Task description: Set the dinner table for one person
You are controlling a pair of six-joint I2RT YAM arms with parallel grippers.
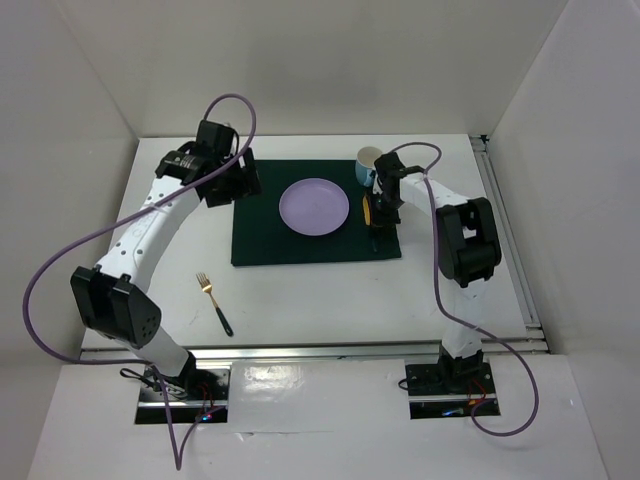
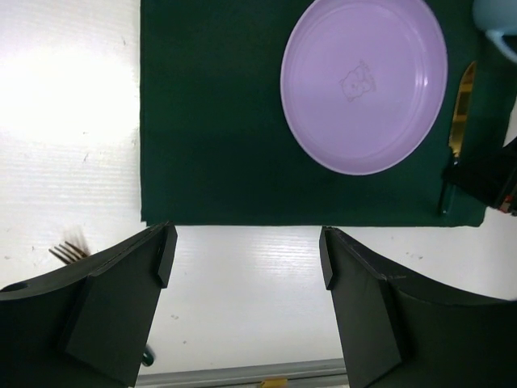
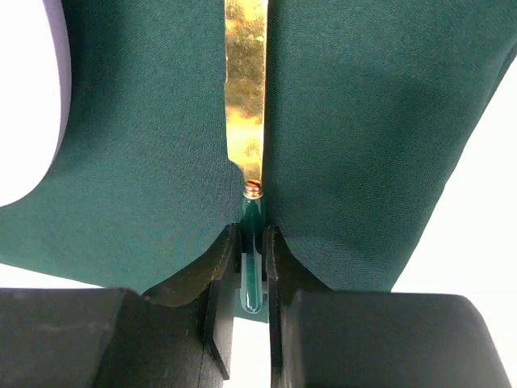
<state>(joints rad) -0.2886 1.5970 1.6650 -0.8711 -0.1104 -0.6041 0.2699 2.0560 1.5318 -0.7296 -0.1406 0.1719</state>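
A lilac plate [image 1: 314,206] lies in the middle of the dark green mat [image 1: 262,235] on the white dinner table [image 1: 320,295]. A knife [image 1: 367,212] with a gold blade and dark green handle lies on the mat just right of the plate. My right gripper [image 1: 381,220] is low over it. In the right wrist view the right gripper [image 3: 252,242] is shut on the knife's handle [image 3: 251,267]. My left gripper [image 1: 225,180] hovers over the mat's left end. In its wrist view the left gripper [image 2: 246,246] is open and empty. A gold fork [image 1: 213,300] with a dark handle lies on the table at front left.
A light blue cup [image 1: 366,162] stands at the mat's far right corner, just behind my right gripper. White walls enclose the table at the back and sides. A metal rail runs along the near edge.
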